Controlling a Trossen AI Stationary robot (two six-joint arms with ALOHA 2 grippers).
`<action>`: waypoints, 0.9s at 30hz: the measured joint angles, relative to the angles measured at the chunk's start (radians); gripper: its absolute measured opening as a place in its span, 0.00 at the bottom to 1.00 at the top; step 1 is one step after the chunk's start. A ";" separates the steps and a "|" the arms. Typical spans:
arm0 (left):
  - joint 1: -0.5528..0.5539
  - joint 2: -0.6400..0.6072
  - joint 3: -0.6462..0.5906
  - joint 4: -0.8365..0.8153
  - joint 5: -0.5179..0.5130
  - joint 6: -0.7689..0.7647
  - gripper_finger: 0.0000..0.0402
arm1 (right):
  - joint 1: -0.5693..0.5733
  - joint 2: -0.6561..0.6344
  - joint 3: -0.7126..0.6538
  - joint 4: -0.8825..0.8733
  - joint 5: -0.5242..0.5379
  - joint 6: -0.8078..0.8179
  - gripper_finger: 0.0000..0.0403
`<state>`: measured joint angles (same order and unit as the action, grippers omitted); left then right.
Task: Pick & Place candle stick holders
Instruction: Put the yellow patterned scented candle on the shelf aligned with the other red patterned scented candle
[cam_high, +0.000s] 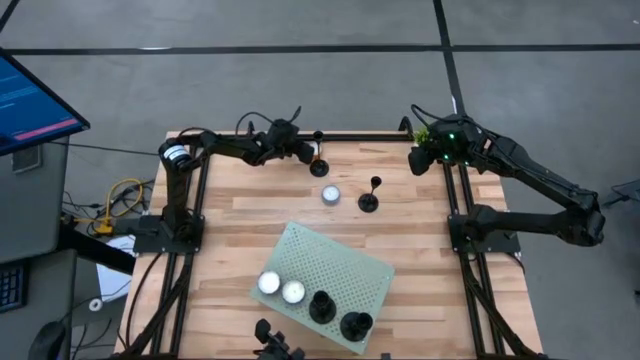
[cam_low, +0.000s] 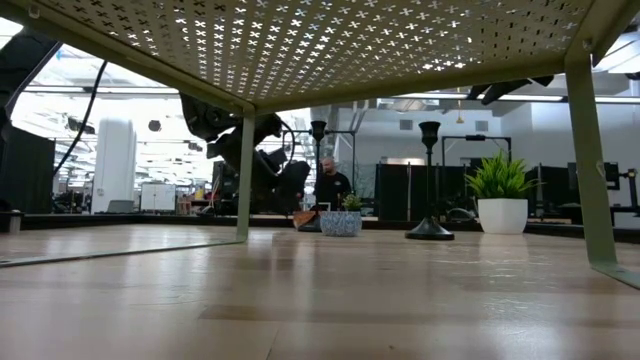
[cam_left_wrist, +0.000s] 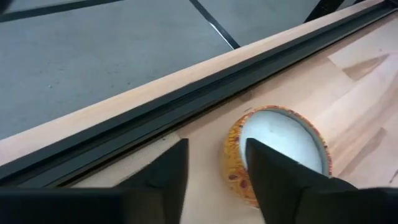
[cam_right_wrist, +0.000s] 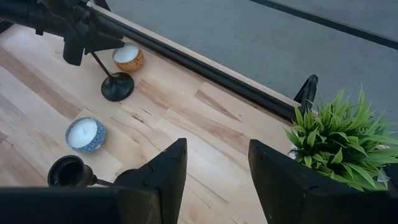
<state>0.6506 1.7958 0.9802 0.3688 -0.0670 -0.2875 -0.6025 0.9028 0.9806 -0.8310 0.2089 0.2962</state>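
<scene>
One black candle stick holder (cam_high: 320, 165) stands on its round base near the table's far edge, also seen in the right wrist view (cam_right_wrist: 117, 86). My left gripper (cam_high: 311, 152) is open right beside its stem. Nothing shows between its fingers (cam_left_wrist: 214, 171), only an orange candle (cam_left_wrist: 280, 149) ahead. A second holder (cam_high: 370, 203) stands at mid-table. Two more holders (cam_high: 322, 306) (cam_high: 355, 325) stand on the green perforated rack (cam_high: 340, 262). My right gripper (cam_right_wrist: 217, 180) is open and empty at the far right.
A blue tealight candle (cam_high: 331, 195) sits between the two standing holders. Two white tealights (cam_high: 269, 283) (cam_high: 293, 292) sit on the rack. A small green plant (cam_right_wrist: 336, 140) stands at the far right corner. A black rail (cam_left_wrist: 186, 106) runs along the far edge.
</scene>
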 joint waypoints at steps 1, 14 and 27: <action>-0.001 0.000 0.000 -0.001 0.000 0.002 0.35 | 0.000 0.000 0.000 0.000 0.000 0.000 0.41; -0.001 -0.004 0.000 -0.024 0.040 0.022 0.02 | 0.000 0.000 0.000 0.000 -0.001 0.000 0.41; -0.029 -0.128 0.000 -0.145 -0.021 0.107 0.00 | 0.000 0.000 0.000 0.000 -0.001 0.000 0.41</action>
<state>0.6215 1.6678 0.9802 0.2236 -0.0880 -0.1807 -0.6025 0.9028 0.9806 -0.8308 0.2084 0.2962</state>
